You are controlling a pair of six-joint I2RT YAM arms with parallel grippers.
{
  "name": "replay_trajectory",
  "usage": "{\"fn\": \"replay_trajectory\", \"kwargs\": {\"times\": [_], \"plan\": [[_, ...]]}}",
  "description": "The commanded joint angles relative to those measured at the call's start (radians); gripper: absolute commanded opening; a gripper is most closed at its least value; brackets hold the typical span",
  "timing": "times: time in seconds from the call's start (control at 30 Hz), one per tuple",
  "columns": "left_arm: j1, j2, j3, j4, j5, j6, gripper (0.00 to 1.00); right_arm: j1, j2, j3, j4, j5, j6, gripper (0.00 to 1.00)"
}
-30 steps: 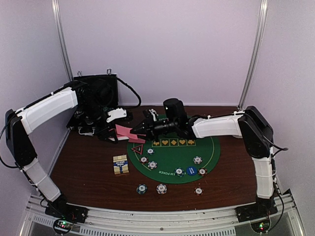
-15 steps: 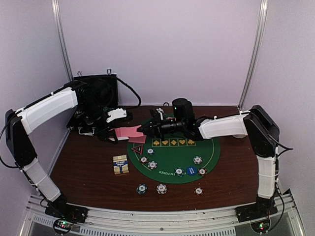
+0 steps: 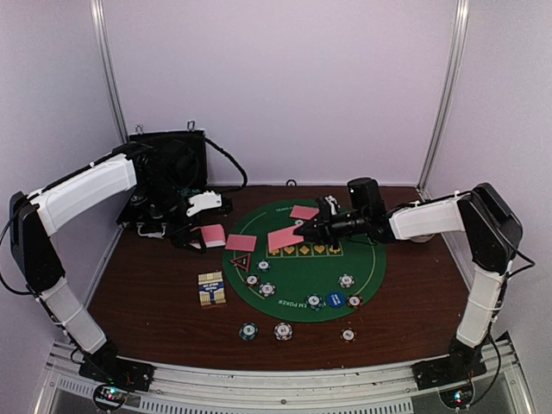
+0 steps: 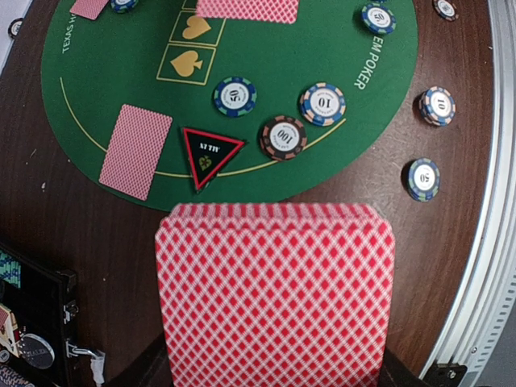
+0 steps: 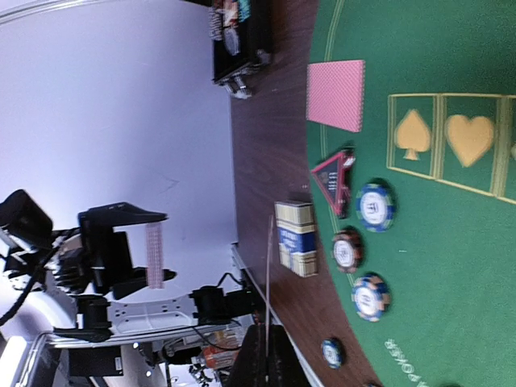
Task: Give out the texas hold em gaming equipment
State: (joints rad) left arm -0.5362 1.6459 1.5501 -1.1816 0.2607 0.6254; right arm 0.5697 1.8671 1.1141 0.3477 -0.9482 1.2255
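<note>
**Fingers clamped on cards, both arms**

Left fingers (image 3: 193, 234) were closed on the pink-backed deck (image 4: 274, 294). They held it in the air over the tabletop (image 3: 147, 297), just off the left rim of the green mat (image 3: 297, 274) and near the black case (image 3: 168, 172). Right fingers (image 5: 251, 369) were pinched together on a single card (image 3: 285, 239) over the printed suit boxes. Could not tell whether that card touched the mat.

Two dealt cards lay face down on the mat: the left card (image 3: 241, 243) at the left rim, the far card (image 3: 304, 212) at the far side. The triangle marker (image 3: 239, 261) lay just nearer than the left card. Striped chips (image 3: 267, 290) were scattered over the mat's near half, with a blue disc (image 3: 335, 299) among them. Three outer chips (image 3: 283, 330) sat on the tabletop past the near rim. A card box (image 3: 211, 288) sat left of the mat.
</note>
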Motion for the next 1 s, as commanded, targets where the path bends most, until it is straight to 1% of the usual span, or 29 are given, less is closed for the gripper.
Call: {"fn": "replay_trajectory", "kwargs": {"times": [0.0, 0.07, 0.23, 0.47, 0.57, 0.63, 0.8, 0.97], "plan": [[0.005, -0.014, -0.002, 0.018, 0.005, 0.012, 0.0, -0.058, -0.037, -0.026, -0.323, 0.01, -0.276, 0.0], [0.006, -0.013, -0.001, 0.019, 0.004, 0.012, 0.0, -0.077, -0.034, -0.026, -0.424, 0.037, -0.353, 0.0], [0.005, -0.011, 0.002, 0.018, 0.008, 0.013, 0.0, -0.101, -0.029, -0.019, -0.591, 0.112, -0.497, 0.0], [0.005, -0.014, 0.001, 0.017, 0.009, 0.013, 0.0, -0.103, -0.017, 0.004, -0.735, 0.19, -0.613, 0.0], [0.005, -0.017, 0.0, 0.019, 0.012, 0.013, 0.0, -0.103, -0.024, 0.005, -0.759, 0.21, -0.634, 0.0], [0.005, -0.017, 0.001, 0.019, 0.016, 0.014, 0.0, -0.102, -0.028, 0.004, -0.758, 0.218, -0.633, 0.13], [0.005, -0.014, 0.002, 0.019, 0.019, 0.014, 0.0, -0.097, -0.026, 0.02, -0.76, 0.231, -0.638, 0.34], [0.005, -0.016, 0.004, 0.017, 0.018, 0.014, 0.0, -0.088, -0.019, 0.065, -0.806, 0.263, -0.663, 0.43]]}}
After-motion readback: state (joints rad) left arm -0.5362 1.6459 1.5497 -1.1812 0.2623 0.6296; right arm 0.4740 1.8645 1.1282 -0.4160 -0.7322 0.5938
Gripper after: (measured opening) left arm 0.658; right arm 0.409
